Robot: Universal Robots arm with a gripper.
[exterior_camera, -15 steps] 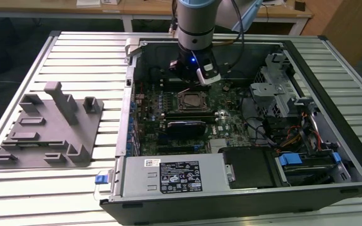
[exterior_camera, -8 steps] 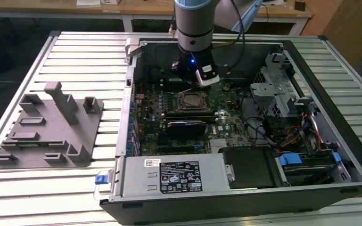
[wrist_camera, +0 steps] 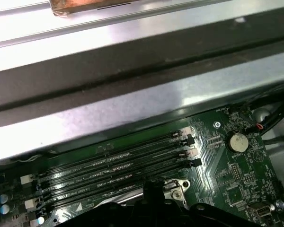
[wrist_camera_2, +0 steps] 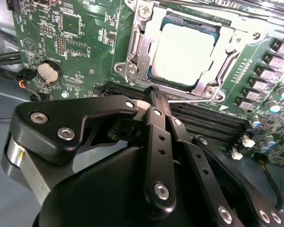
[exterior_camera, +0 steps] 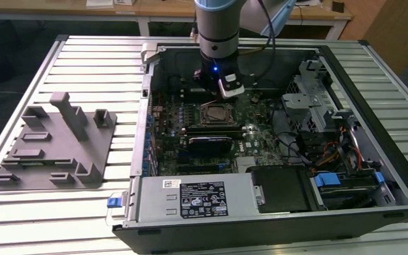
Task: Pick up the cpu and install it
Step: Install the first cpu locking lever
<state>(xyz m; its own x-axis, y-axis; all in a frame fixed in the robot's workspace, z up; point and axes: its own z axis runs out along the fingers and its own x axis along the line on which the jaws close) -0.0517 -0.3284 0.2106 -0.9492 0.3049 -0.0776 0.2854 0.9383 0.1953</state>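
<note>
The cpu [wrist_camera_2: 184,51], a flat square chip with a shiny silver top, lies in the black socket on the green motherboard, with the socket's metal frame [wrist_camera_2: 132,56] around it. In the exterior view the cpu [exterior_camera: 214,112] sits near the middle of the open computer case. My gripper [wrist_camera_2: 154,94] hangs over the memory slots [wrist_camera_2: 213,118] just beside the socket, apart from the cpu. Its fingers are shut together with nothing between them. The gripper's black tip [wrist_camera: 154,187] also shows in the first wrist view, and the arm's wrist stands above the board behind the socket, where the gripper [exterior_camera: 217,93] hangs.
A grey plastic fixture block [exterior_camera: 55,143] stands on the slatted table at the exterior view's left. Inside the case are a power supply [exterior_camera: 189,199], a drive cage [exterior_camera: 310,101] with cables, and a coin battery [wrist_camera_2: 48,71]. The case's metal wall [wrist_camera: 132,94] runs close beside the memory slots [wrist_camera: 113,165].
</note>
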